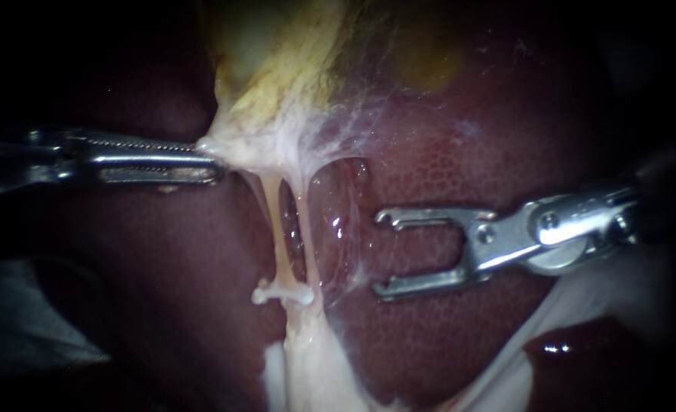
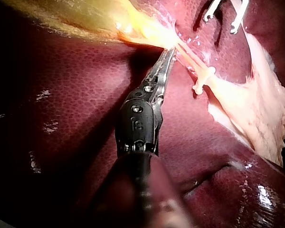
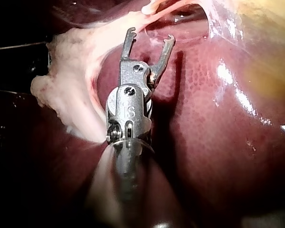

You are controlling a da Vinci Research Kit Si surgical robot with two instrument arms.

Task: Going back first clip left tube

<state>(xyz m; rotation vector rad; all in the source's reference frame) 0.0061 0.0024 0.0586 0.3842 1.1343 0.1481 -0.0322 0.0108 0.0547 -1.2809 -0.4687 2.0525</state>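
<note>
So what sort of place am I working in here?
Seemingly a surgical bench set-up, seen close: the dark red liver and yellowish gallbladder fill every view, the left instrument and right instrument reach in from opposite sides, and a white clip sits across the left tube.

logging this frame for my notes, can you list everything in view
liver: one, dark red, behind everything else
gallbladder: one, yellow-green, at the top of the endoscope view
pale tissue: one web, whitish, just below the gallbladder
left tube: one, pale, running down from the pale tissue
second tube: one, pinkish, close beside the left tube
clip: one, white, across the left tube
left instrument: one, silver, end effector shut on the pale tissue
right instrument: one, silver, end effector open and empty, beside the tubes, not touching them
</note>
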